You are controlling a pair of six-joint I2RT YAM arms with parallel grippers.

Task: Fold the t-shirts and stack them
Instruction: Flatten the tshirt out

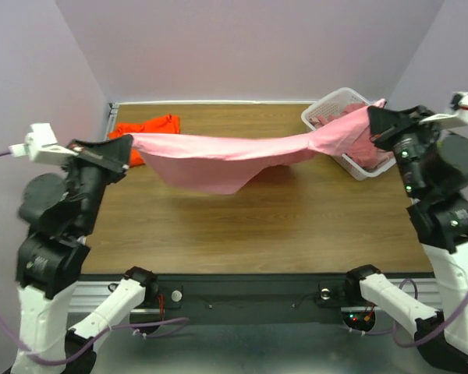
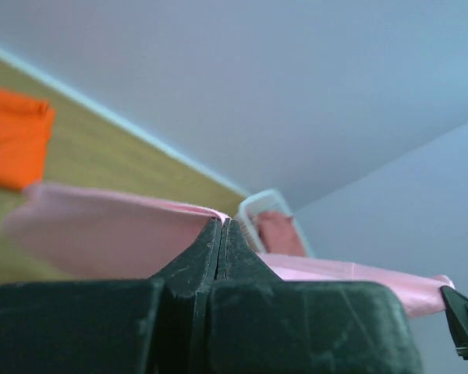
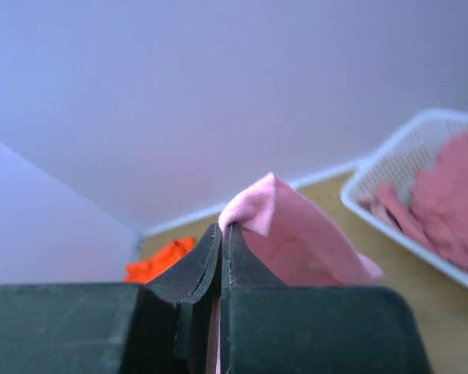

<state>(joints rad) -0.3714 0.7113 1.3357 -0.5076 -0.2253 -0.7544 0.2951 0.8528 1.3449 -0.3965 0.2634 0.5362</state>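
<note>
A light pink t-shirt (image 1: 218, 160) hangs stretched in the air across the table between my two grippers. My left gripper (image 1: 127, 148) is shut on its left end; the cloth shows at the fingertips in the left wrist view (image 2: 101, 230). My right gripper (image 1: 372, 118) is shut on its right end, over the basket; the cloth bunches at the tips in the right wrist view (image 3: 288, 226). An orange t-shirt (image 1: 147, 130) lies folded at the back left of the table. Dusty rose shirts (image 3: 444, 195) lie in the basket.
A white slatted plastic basket (image 1: 325, 105) stands at the back right corner of the wooden table (image 1: 249, 226). Lilac walls close in the back and both sides. The arm bases sit along the near edge.
</note>
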